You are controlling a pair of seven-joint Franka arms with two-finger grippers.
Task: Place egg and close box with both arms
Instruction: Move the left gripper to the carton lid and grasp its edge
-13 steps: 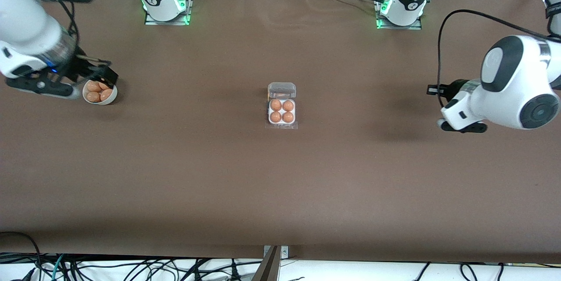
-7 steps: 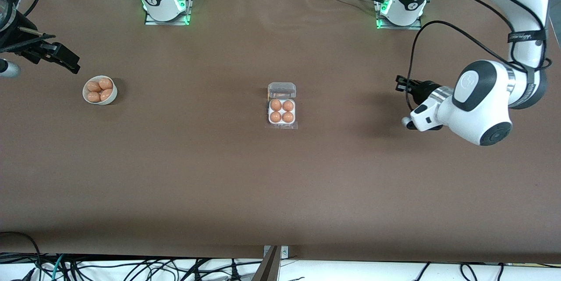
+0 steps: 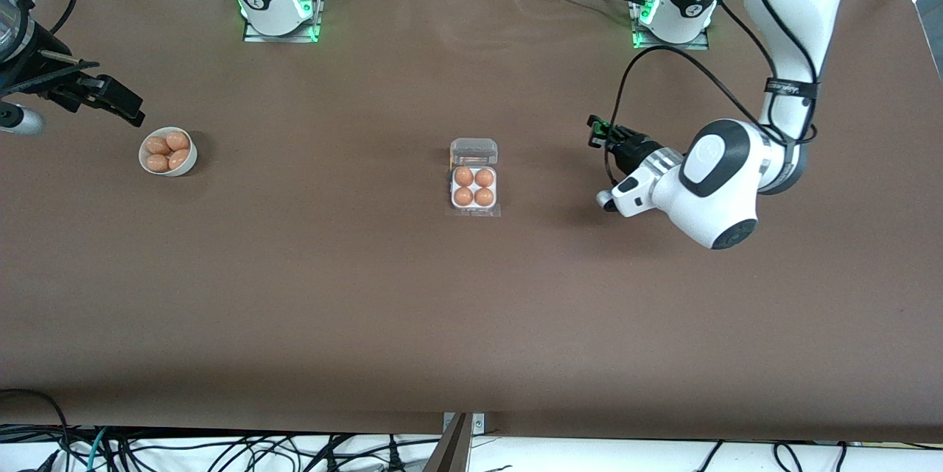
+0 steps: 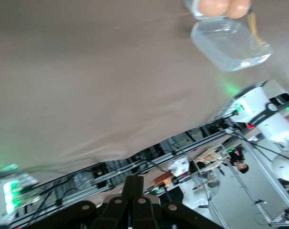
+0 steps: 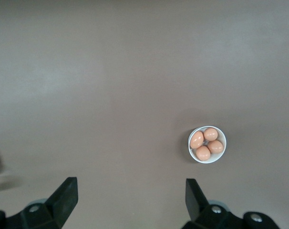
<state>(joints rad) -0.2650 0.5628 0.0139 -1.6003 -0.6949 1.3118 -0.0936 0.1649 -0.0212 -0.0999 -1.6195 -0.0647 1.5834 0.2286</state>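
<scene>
The box [image 3: 474, 206] sits mid-table with its clear lid [image 3: 474, 152] folded back flat and open. Every cell of its white tray holds a tan-orange egg [image 3: 463, 177]. My left gripper [image 3: 594, 132] hangs well up over bare table toward the left arm's end from the box, shut and empty. In the left wrist view its fingers [image 4: 133, 183] are pressed together, with the lid [image 4: 230, 43] and two eggs [image 4: 216, 5] ahead. My right gripper [image 3: 125, 105] is up over the table beside the bowl, open and empty. The right wrist view shows its gripper [image 5: 130, 187] spread wide over bare table.
A round white bowl [image 3: 173, 171] with several more eggs stands near the right arm's end of the table; it also appears in the right wrist view as the bowl [image 5: 207, 161]. Brown table surface surrounds the box on all sides. Cables hang along the table edge nearest the camera.
The left arm has swung in from its end of the table toward the box. The right gripper lifted off the bowl and drew back, then held almost still.
</scene>
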